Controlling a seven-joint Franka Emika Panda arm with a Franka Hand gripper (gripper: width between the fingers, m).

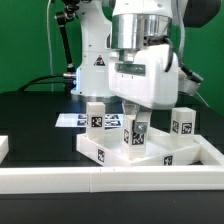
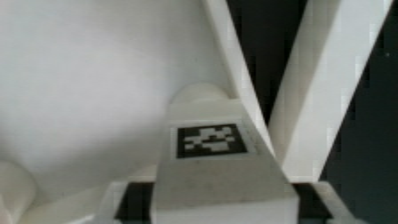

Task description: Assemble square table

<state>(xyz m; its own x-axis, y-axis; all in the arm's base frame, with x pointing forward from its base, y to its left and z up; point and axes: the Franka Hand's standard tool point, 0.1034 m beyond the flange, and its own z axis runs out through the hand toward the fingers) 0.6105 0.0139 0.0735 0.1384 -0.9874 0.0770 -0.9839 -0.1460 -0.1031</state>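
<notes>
The arm hangs low over the middle of the black table (image 1: 30,110); its gripper (image 1: 135,122) points straight down and is closed on a white block leg (image 1: 136,132), the fingers partly apart with the leg pinched between them; the leg stands upright, its black-and-white tag facing the exterior camera. Directly under it lies the square tabletop (image 1: 150,155), a white tray-like piece with a raised rim; whether the held leg touches the top or hangs just above it, I cannot tell. Another leg (image 1: 96,117) stands upright on the top toward the exterior view's left; a third leg (image 1: 184,122) stands toward the exterior view's right; both show tags. Behind them, flat on the table, lies the marker board (image 1: 72,120). A long white rail (image 1: 110,181) runs across the front, just before the tabletop.

The wrist view looks down along the gripped leg (image 2: 214,150); its tag is plain on the near face; beyond it the tabletop's (image 2: 89,70) white surface fills most of the picture, its raised rim running slantwise beside a dark strip of table.
</notes>
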